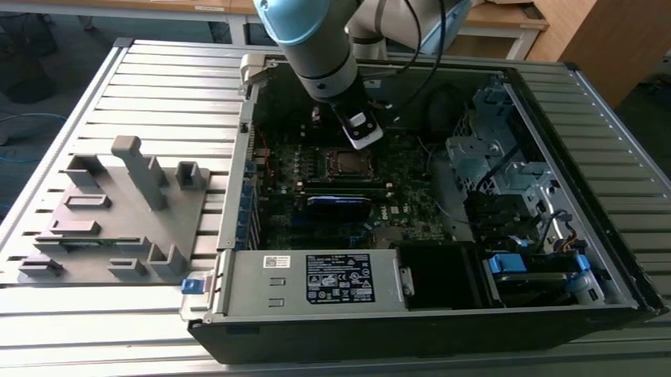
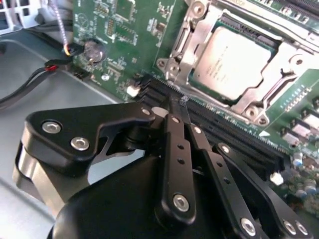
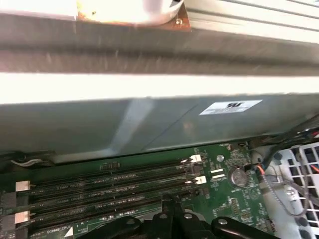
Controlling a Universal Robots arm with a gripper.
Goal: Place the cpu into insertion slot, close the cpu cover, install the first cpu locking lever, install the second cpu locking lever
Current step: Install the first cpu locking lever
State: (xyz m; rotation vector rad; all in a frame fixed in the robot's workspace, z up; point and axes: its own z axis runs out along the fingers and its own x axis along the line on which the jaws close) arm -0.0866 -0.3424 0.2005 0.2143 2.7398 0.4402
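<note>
A metal table of ribbed slats (image 1: 157,86) is seen in the exterior view, with wooden desks and a grey floor behind it. Toward the exterior view's left, a grey moulded fixture tray (image 1: 115,212) with upright posts is laid on the slats. Beside it, toward the exterior view's right, an open computer case (image 1: 441,236) is laid on its side, its green motherboard (image 1: 314,181) exposed. A labelled power supply box (image 1: 314,279) is set along the case's near edge, and drive cages with blue tabs (image 1: 524,263) are found at the exterior view's right.

The arm is reached down into the case from above, and the gripper (image 1: 362,133) is held just over the board, near the insertion slot (image 1: 346,162).

In the second wrist view the cpu (image 2: 232,62) is seen seated flat in the insertion slot, its dull silver top showing through the window of the cpu cover (image 2: 199,35), which is lain down around it. The gripper's black fingers (image 2: 179,129) are brought together with no gap visible between them, and nothing is held; their tips are poised over the dark memory slots (image 2: 209,122) just beside the socket. A coin cell (image 2: 93,50) and red and black wires are seen on the board nearby.

In the first wrist view, the memory slots (image 3: 109,184) and the grey case wall (image 3: 149,119) are shown.
</note>
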